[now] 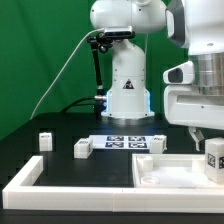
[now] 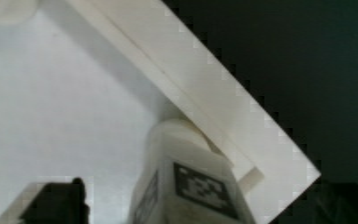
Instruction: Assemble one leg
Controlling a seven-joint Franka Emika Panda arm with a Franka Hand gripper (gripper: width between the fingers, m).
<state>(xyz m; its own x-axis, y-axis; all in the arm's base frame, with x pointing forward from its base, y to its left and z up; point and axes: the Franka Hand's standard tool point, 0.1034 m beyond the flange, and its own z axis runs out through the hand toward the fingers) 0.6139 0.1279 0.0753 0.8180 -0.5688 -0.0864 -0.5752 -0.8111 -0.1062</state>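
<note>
My gripper (image 1: pixel 207 140) is at the exterior view's right, open at the leg (image 1: pixel 213 155), a short white post with a black-and-white tag. The leg is upright over the right part of the large flat white panel (image 1: pixel 170 170). In the wrist view the leg (image 2: pixel 190 170) runs down from between my open jaws over the panel (image 2: pixel 69 100), close to its raised rim (image 2: pixel 185 75). A dark finger (image 2: pixel 51 203) shows on each side of the leg. Whether the leg's lower end touches the panel is not visible.
Two loose legs (image 1: pixel 45 140) (image 1: pixel 82 148) stand on the black table at the exterior view's left. The marker board (image 1: pixel 127 142) lies before the robot base (image 1: pixel 125 90). A long white L-shaped bar (image 1: pixel 28 178) lies along the front left.
</note>
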